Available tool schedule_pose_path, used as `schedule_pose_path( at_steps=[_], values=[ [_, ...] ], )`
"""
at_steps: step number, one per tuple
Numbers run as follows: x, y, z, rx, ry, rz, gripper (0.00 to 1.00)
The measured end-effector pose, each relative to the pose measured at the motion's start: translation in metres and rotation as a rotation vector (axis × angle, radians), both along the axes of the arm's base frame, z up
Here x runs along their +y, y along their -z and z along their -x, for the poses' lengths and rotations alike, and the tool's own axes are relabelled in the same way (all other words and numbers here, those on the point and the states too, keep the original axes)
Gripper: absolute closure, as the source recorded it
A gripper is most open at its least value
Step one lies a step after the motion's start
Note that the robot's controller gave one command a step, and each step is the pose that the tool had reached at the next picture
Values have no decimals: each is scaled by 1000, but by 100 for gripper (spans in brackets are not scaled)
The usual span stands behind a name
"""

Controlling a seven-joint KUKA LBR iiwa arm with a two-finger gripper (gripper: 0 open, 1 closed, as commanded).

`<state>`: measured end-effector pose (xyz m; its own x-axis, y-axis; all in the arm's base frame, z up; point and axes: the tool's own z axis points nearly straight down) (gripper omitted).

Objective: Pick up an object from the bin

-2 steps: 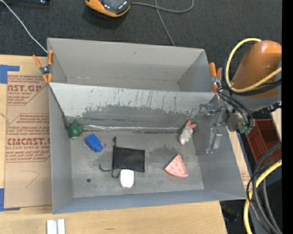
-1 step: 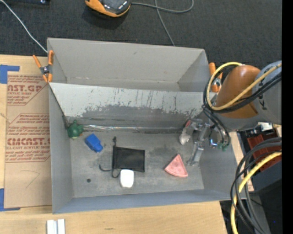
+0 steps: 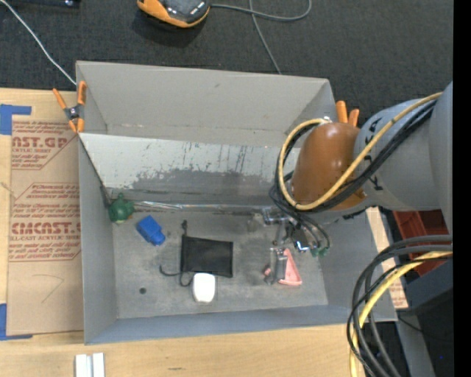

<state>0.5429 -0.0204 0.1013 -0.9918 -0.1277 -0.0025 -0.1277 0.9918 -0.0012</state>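
The gripper (image 3: 278, 266) sits low at 4 o'clock on the floor of the grey metal bin (image 3: 221, 96), just beside a small flat pink piece (image 3: 292, 274). I cannot tell whether it is spread or closed. Nothing looks lifted yet, so both the grasp and the raise seem left to do. 1 flat black pouch (image 3: 207, 257) lies at its 9 o'clock.

The dark speckled floor (image 3: 221, 37) lies at the back, with an orange-and-black gadget (image 3: 174, 10) on it, and a pale wooden counter (image 3: 221, 358) in front.
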Motion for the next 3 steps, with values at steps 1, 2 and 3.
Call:
schedule_pose_path(
  at_steps=[1, 2, 3],
  values=[
    [-34, 32, 20, 3, 290, -2, 0],
    [70, 31, -5, -1, 295, -2, 0],
    [103, 26, -4, 2, 313, -4, 0]
  ],
)
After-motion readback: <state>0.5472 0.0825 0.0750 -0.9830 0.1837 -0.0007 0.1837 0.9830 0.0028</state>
